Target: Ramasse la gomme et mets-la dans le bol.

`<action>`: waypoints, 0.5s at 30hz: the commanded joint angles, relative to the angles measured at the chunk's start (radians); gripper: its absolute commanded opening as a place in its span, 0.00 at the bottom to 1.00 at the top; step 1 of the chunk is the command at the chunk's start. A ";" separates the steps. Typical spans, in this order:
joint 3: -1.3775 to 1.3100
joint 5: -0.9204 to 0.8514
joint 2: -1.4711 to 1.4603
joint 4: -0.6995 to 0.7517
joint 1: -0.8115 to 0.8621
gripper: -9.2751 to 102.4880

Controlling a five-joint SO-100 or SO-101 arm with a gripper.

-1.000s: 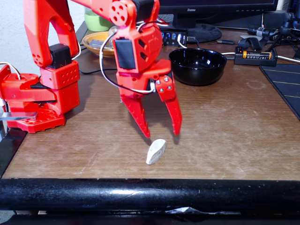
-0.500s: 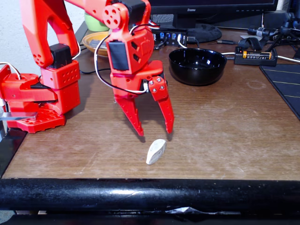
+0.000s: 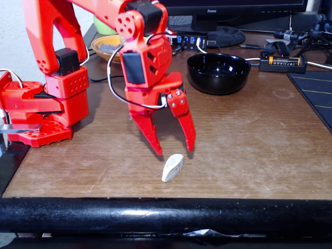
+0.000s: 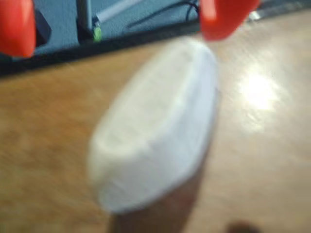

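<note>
off-white tapered gomme (image 3: 173,167) lies flat, worn.

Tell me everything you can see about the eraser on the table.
The eraser is small, off-white and elongated with rounded, tapered ends, looking worn and matte. It lies on the brown wooden table near the front edge, angled diagonally. Nothing grips it: the red hand hangs open just above it, fingertips on either side in the wrist view.

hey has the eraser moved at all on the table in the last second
No. In the fixed view the eraser lies at the same spot near the table's front edge, same tilt; the open pincer above it shifted instead.
</note>
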 commanded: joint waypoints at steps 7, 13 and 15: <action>0.032 -0.023 -0.003 -0.049 0.008 0.25; 0.069 -0.029 -0.012 -0.095 0.011 0.25; 0.075 -0.031 -0.021 -0.106 0.014 0.25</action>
